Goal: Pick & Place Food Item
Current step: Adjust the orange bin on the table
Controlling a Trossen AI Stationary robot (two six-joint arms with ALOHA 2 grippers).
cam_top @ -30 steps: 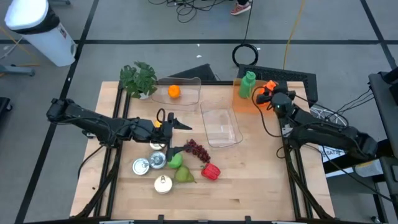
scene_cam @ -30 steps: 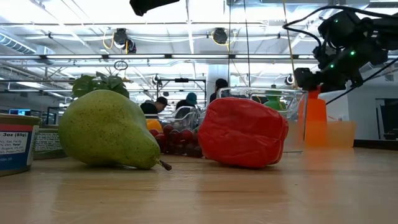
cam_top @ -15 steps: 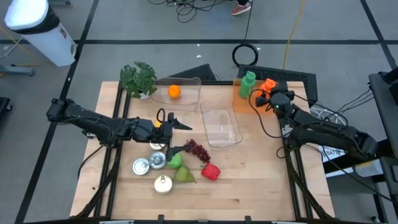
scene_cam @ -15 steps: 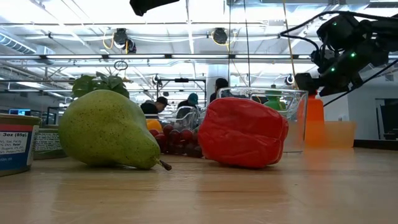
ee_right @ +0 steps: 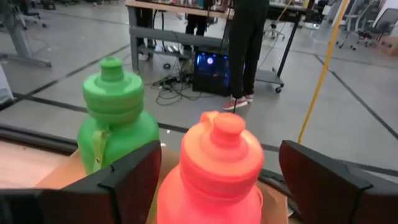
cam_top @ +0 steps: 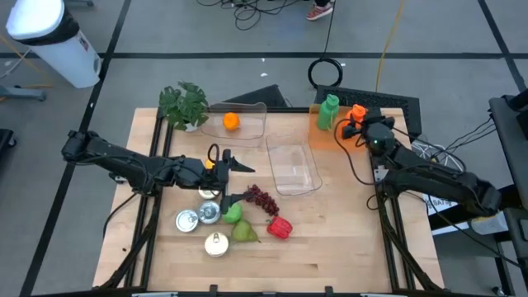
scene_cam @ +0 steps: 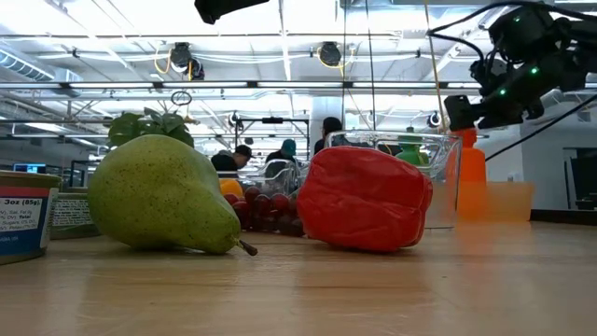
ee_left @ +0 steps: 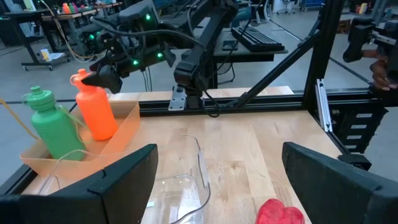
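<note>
The task's food items lie at the table's near-left: the grapes (cam_top: 262, 198), the red pepper (cam_top: 280, 228), the pear (cam_top: 244, 233) and a green fruit (cam_top: 233, 212) cluster at about 7 o'clock from the clear container (cam_top: 294, 168) at table centre. A second clear container (cam_top: 244, 121) at 12 o'clock holds an orange (cam_top: 231, 121).

**Step in hand (judged).** The left gripper (cam_top: 234, 180) is positioned over the food cluster, with the grapes just beside it at 4 o'clock; it hangs still while the right gripper works at the orange bottle. For any later pick from the cluster:
- Centre the jaws over one item only; the fruits lie close together.
- Descend vertically, then close gently: grapes are likely soft and irregular.
- Lift clear of the container wall before moving toward 1 o'clock.

**Pose.**
- Left arm: extends from the table's left edge toward centre, well above the surface. Its jaws stand wide with nothing between them.
- Right arm: reaches from the right edge toward 11 o'clock. The right gripper (cam_top: 356, 125) sits over the orange bottle (ee_right: 221, 171), next to the green bottle (ee_right: 115, 121) in the orange tray (ee_left: 127, 119). Its jaws stand wide, straddling the orange bottle's top without gripping it.
</note>
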